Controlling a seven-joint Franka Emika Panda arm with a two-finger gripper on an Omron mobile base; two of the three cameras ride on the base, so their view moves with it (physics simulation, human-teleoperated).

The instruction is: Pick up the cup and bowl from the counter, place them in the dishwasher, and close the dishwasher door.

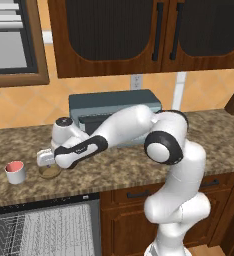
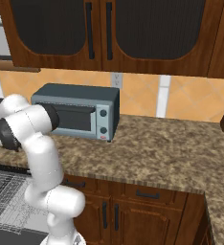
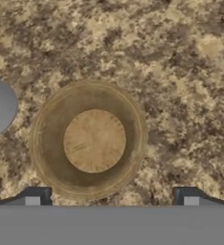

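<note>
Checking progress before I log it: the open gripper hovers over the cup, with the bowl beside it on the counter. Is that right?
Not quite. The open gripper hovers over the bowl, as the hand view shows; the cup stands beside it on the counter, seen in the left base view.

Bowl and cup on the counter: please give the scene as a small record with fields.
bowl: tan-brown, upright on the counter, directly under the hand
cup: white, pink inside, upright on the counter, apart from the bowl
gripper: open above the bowl, holding nothing
dishwasher: open, white wire rack showing
toaster oven: grey, at the back of the counter
</note>
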